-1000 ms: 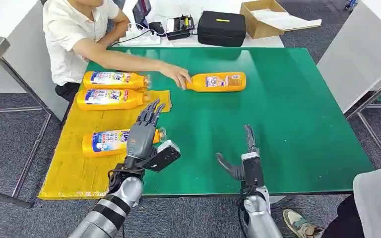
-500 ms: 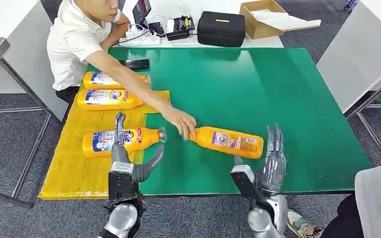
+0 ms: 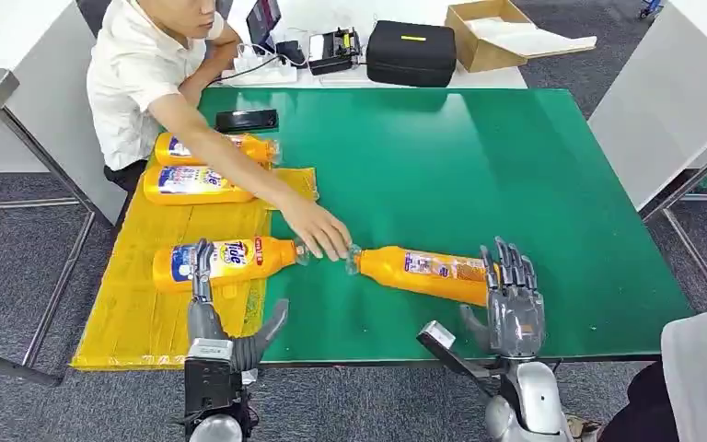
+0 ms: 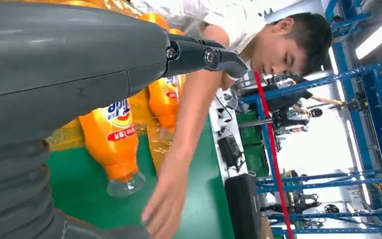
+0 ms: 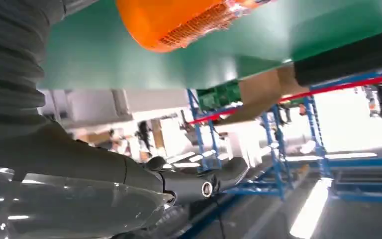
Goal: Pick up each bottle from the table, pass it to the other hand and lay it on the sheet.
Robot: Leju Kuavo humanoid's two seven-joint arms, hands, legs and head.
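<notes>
An orange bottle (image 3: pixel 423 273) lies on the green table (image 3: pixel 515 166) near the front edge, cap toward the left. A person's hand (image 3: pixel 318 235) touches its cap end. My right hand (image 3: pixel 513 304) stands open at the bottle's base end, fingers up, holding nothing; the right wrist view shows that base (image 5: pixel 179 20) close by. My left hand (image 3: pixel 212 318) is open at the table's front edge, just in front of another orange bottle (image 3: pixel 216 261) (image 4: pixel 117 144) lying on the yellow sheet (image 3: pixel 129 322). Two more bottles (image 3: pixel 193 184) lie side by side at the sheet's far end.
The person sits at the far left corner, with an arm (image 3: pixel 230 157) reaching across the sheet. A black phone (image 3: pixel 246 120) lies on the table near them. Behind the table stand a black case (image 3: pixel 411 52) and a cardboard box (image 3: pixel 488 32). A grey sleeve (image 3: pixel 704 368) shows at the near right.
The person dragged the orange bottle from the table's far middle to the near front. My right hand shifted right to its base. My left hand drew back from the sheet bottle.
</notes>
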